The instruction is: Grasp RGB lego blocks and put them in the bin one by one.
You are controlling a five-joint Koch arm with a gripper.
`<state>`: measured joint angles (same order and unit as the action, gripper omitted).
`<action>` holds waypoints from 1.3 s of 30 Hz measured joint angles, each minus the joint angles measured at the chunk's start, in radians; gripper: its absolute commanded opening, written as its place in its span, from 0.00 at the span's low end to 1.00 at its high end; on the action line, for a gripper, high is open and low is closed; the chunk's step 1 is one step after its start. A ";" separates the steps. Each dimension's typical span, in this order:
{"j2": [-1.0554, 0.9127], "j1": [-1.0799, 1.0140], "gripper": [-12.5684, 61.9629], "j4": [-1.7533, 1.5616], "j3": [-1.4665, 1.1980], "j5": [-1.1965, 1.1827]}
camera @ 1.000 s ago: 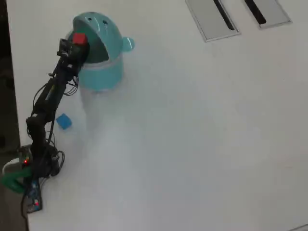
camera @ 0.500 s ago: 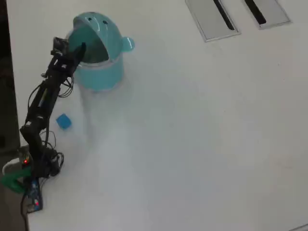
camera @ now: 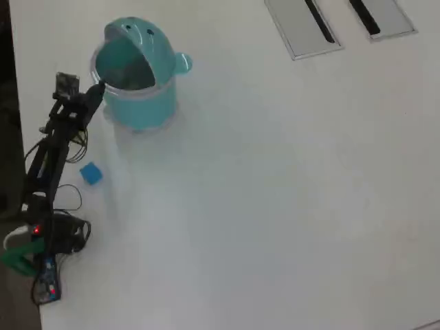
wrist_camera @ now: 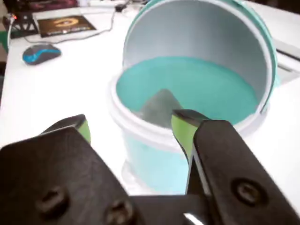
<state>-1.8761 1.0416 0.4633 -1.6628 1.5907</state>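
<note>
The white surface (camera: 289,192) carries the round teal-blue plastic bin (camera: 141,103), lid tipped open. The black gripper (wrist_camera: 130,124) — jaws apart, empty — hangs beside its rim. One small blue lego block (camera: 91,173) remains outside; a green block is partly visible behind the arm.

White table (camera: 275,192) spreading under soft even light, two grey slotted plates (camera: 302,26) lying flush at its far edge, blue-grey computer mouse (wrist_camera: 41,52) and dark printed mat (wrist_camera: 65,25) sitting beyond

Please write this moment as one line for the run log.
gripper: open, empty | bin: lid open | blue block: on table beside arm
</note>
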 measured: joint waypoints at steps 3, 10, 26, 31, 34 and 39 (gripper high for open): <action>-0.067 0.020 0.60 0.003 -0.104 0.002; -0.227 0.029 0.60 0.003 -0.371 0.005; -0.399 0.146 0.60 -0.017 -0.709 0.008; -0.403 0.175 0.60 -0.020 -0.735 0.023; -0.405 0.209 0.60 -0.032 -0.750 0.040; -0.405 0.262 0.60 -0.052 -0.769 0.107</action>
<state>-2.2810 1.3039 0.4111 -2.4314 1.6981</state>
